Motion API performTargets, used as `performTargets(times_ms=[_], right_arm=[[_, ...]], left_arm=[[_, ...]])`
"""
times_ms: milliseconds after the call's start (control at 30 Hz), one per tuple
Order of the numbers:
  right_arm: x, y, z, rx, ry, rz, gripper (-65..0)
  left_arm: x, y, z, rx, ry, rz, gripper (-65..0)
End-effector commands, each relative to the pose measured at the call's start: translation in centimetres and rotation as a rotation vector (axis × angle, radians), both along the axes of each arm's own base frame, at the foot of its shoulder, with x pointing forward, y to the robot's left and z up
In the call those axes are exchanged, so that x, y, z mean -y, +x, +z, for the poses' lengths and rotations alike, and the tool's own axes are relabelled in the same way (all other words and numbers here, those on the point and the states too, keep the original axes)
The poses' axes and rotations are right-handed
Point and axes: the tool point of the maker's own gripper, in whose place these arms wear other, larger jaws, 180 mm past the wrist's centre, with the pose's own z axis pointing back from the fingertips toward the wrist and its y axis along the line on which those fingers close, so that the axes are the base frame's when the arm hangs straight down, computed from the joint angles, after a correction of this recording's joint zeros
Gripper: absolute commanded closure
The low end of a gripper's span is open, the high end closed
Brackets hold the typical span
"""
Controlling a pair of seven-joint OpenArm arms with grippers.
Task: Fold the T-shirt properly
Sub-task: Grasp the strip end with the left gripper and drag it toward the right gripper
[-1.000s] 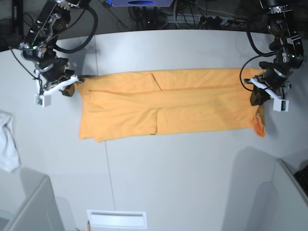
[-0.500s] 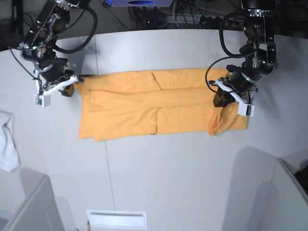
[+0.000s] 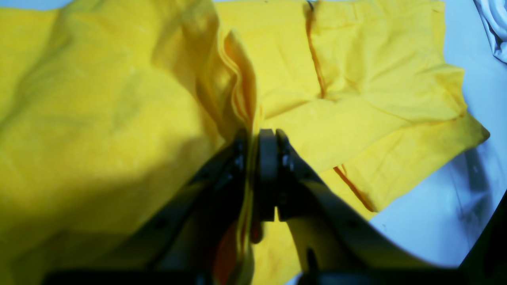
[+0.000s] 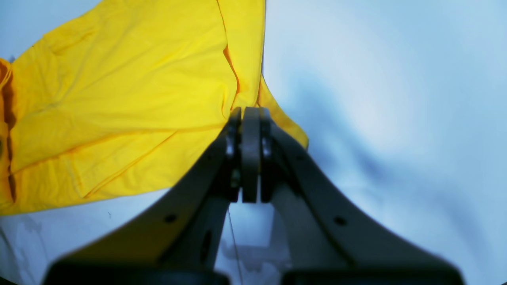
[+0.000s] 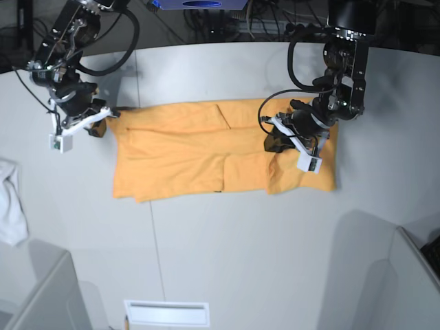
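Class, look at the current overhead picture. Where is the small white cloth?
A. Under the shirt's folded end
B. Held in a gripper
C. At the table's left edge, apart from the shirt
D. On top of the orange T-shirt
C: the white cloth lies alone at the left edge, clear of the T-shirt.

Robotics lab bench. Two black arms [image 5: 69, 41] mounted at the far edge of a curved grey-white surface [image 5: 240, 234], wrist cameras on both. Cable bundles [image 5: 275, 24] and dark gear behind it, grey partition panels [image 5: 41, 295] at the near corners. No household furniture, plain test setup.
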Motion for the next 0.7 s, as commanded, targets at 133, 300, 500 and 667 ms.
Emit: performTargets(times_ms=[133, 300, 500, 667], right_arm=[[0.3, 0.8, 1.2, 0.053, -0.008, -0.002, 0.0], [0.2, 0.9, 1.3, 0.054, -0.007, -0.001, 0.0], [0.2, 1.1, 1.4, 0.06, -0.009, -0.001, 0.0], [0.2, 1.6, 1.7, 0.071, -0.008, 0.0, 0.0]], left_arm=[[0.9, 1.4, 1.7, 0.058, -0.042, 0.009, 0.0], [1.8, 1.8, 2.2, 0.07, -0.064, 0.007, 0.0], [2.3, 1.7, 2.9, 0.086, -0.067, -0.007, 0.0], [4.4, 1.1, 2.3, 0.062, -0.025, -0.034, 0.0]])
